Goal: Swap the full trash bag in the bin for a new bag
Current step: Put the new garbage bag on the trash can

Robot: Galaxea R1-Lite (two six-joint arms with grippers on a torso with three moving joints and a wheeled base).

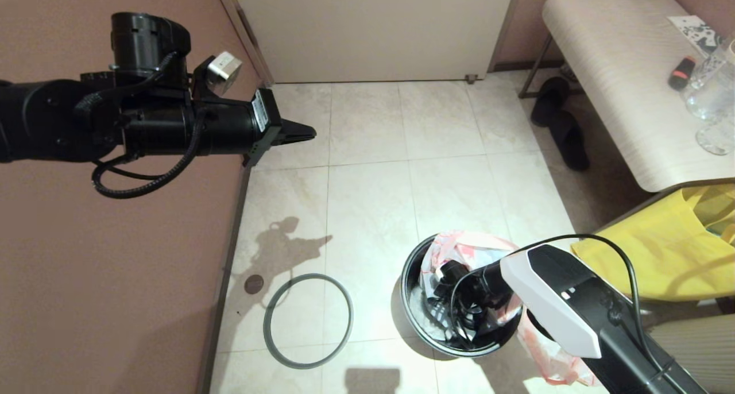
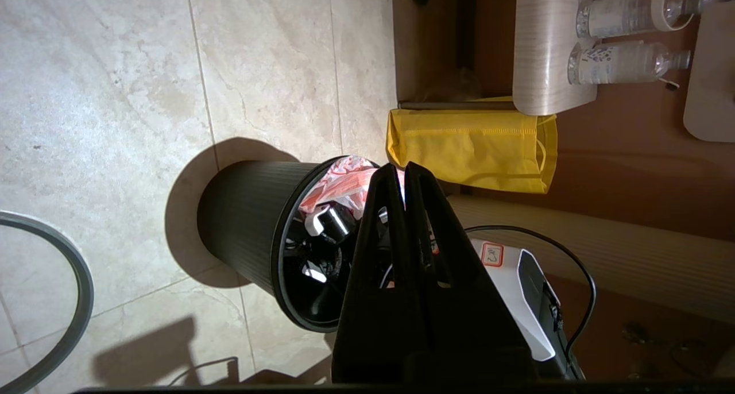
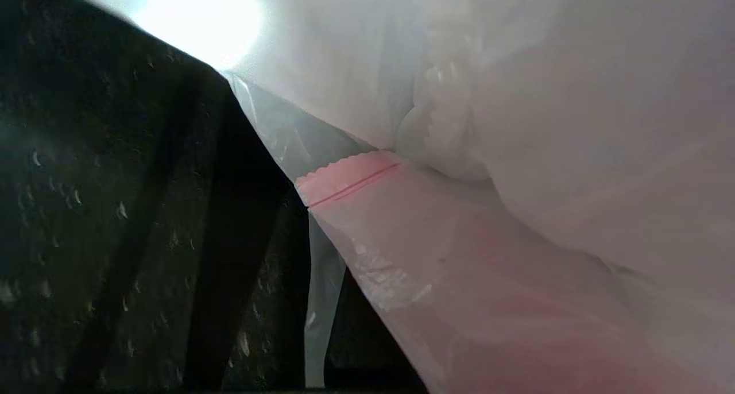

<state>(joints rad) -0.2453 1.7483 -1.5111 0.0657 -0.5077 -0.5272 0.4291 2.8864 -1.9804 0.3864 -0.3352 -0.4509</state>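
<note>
Bin (image 1: 410, 293) at 5 o'clock; new bag (image 1: 459, 246) draped in it. R gripper (image 1: 453, 302) clenched inside, L gripper (image 1: 298, 133) clenched, idle at 10 o'clock. Risk: thin film snags, tears.

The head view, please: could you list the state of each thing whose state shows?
Round black plastic bin: upright, rim hoop off.
Thin white plastic bag with pink hem: partly inside the bin, partly draped over its edge.
Grey hoop rim: flat on the floor, beside the bin.
Left gripper: shut, empty, raised.
Right gripper: inside the bin, hidden.
</note>
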